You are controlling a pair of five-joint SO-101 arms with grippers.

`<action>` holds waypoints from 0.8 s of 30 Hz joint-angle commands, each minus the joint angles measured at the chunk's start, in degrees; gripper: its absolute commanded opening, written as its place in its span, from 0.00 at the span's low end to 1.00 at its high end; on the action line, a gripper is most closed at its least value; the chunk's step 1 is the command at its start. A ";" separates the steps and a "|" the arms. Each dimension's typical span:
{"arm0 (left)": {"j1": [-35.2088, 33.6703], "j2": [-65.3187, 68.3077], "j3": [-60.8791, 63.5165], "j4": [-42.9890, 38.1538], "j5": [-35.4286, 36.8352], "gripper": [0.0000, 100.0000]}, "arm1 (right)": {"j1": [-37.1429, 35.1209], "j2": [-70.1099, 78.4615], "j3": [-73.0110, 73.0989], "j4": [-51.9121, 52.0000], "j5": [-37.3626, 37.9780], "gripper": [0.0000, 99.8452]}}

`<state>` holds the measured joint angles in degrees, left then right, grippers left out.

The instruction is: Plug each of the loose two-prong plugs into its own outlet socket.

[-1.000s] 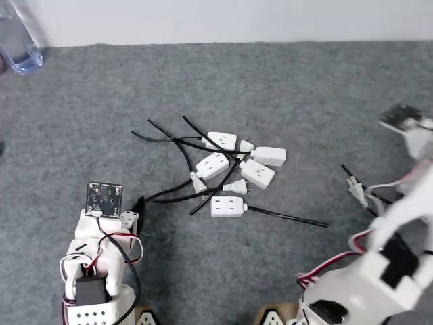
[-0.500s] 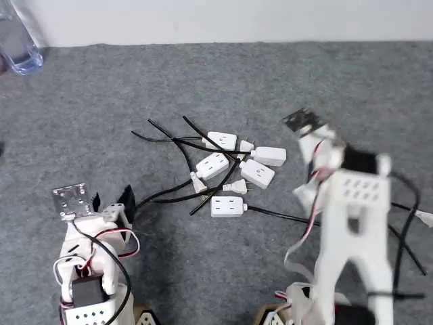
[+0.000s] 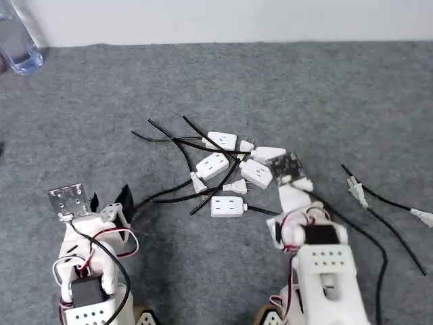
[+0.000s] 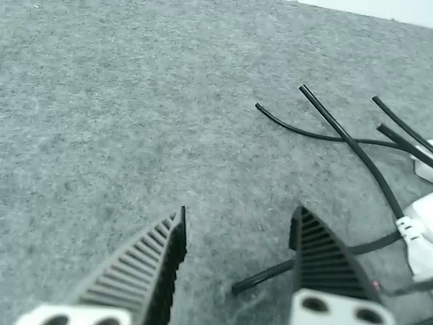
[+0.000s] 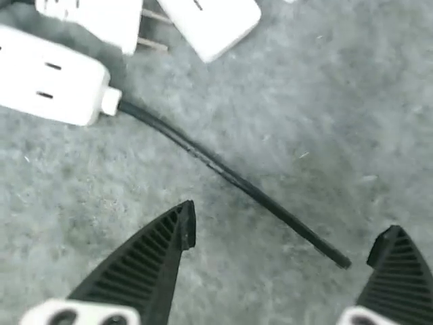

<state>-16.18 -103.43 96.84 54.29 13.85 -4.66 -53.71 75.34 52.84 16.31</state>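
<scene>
**Both jaws gaping, nothing gripped**

Spread wide, the left jaws are hanging with a black cord's cut end on the grey table (image 4: 135, 101) between them. The right jaws are gaping too, pinching nothing. A cluster of white outlet sockets (image 3: 213, 164) is lying ahead of both, nearer the right jaws. One outlet socket (image 5: 51, 78) is sitting just beyond the right jaws. Its black cord (image 5: 230, 176) is running across the gap between them, its cut end lying near one of them. More black cords (image 4: 352, 142) are fanning out ahead of the left jaws. A loose two-prong plug (image 3: 356, 190) is lying well off to the right jaws' outer side, and a second plug (image 3: 421, 217) is lying farther out.
</scene>
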 commanded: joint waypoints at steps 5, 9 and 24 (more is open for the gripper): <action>0.62 -0.79 -0.48 2.20 -0.70 0.24 | -0.13 -9.80 9.67 -4.09 -0.62 0.38; 3.78 -0.79 -0.48 4.13 -5.71 0.24 | -0.13 -16.22 15.82 -7.34 -0.53 0.38; 5.63 -0.53 -16.75 -4.31 -15.56 0.24 | 3.65 -42.51 21.54 0.13 -0.79 0.38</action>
<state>-11.25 -103.43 85.93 53.41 -1.10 -3.87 -93.19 96.00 51.96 16.22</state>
